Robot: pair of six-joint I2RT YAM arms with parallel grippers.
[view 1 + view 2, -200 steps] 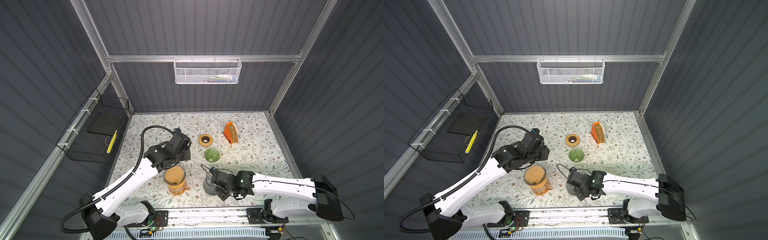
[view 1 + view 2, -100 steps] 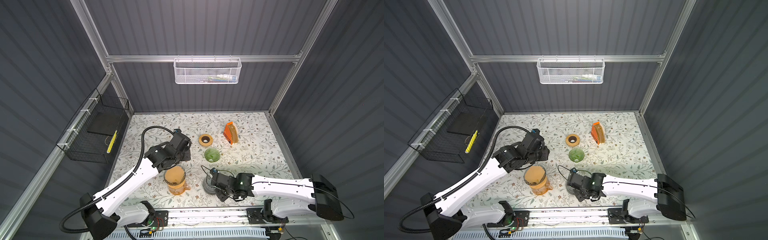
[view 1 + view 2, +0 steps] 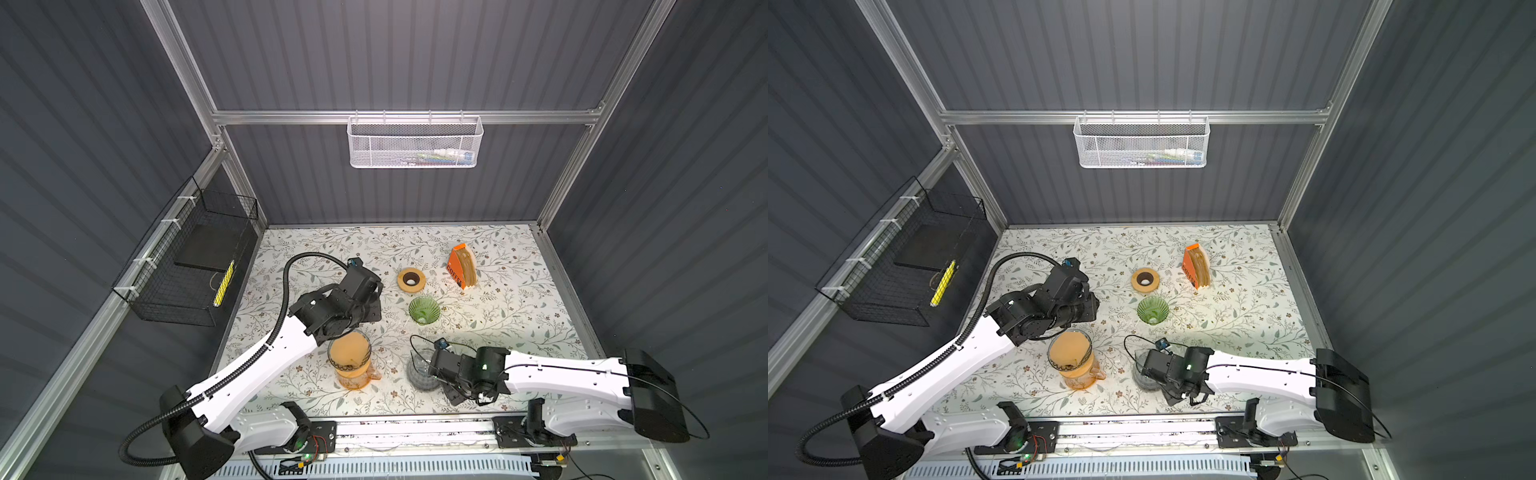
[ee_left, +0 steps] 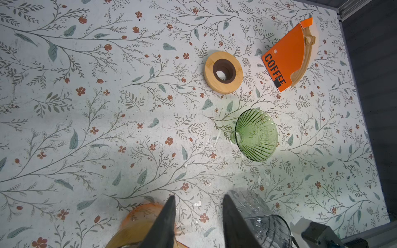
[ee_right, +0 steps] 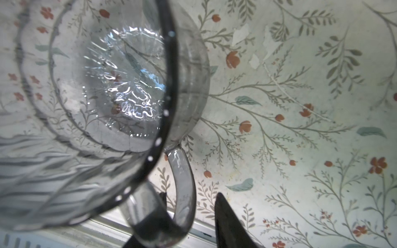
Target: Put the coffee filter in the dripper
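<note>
The brown paper coffee filters [image 3: 468,266] [image 4: 306,53] stand in an orange holder marked COFFEE [image 4: 283,62] at the back right. The green glass dripper [image 3: 424,309] [image 3: 1153,309] [image 4: 256,134] stands upright mid-table, with nothing in it. My left gripper [image 3: 368,313] [image 4: 198,197] hangs open and empty to the left of the dripper. Near the front edge, my right gripper [image 3: 451,392] [image 5: 191,194] is open. Its jaws straddle the handle [image 5: 182,184] of a clear glass jug [image 3: 419,372] [image 5: 103,85], and a gap shows beside the handle.
A wooden ring [image 3: 411,279] [image 4: 223,72] lies behind the dripper. An orange glass jug [image 3: 351,361] [image 3: 1073,359] stands under my left arm, left of the clear jug. A black wire basket [image 3: 195,266] hangs on the left wall and a white one [image 3: 415,143] at the back.
My right gripper's jaws have spread apart around the clear jug's handle. The left arm has not moved.
</note>
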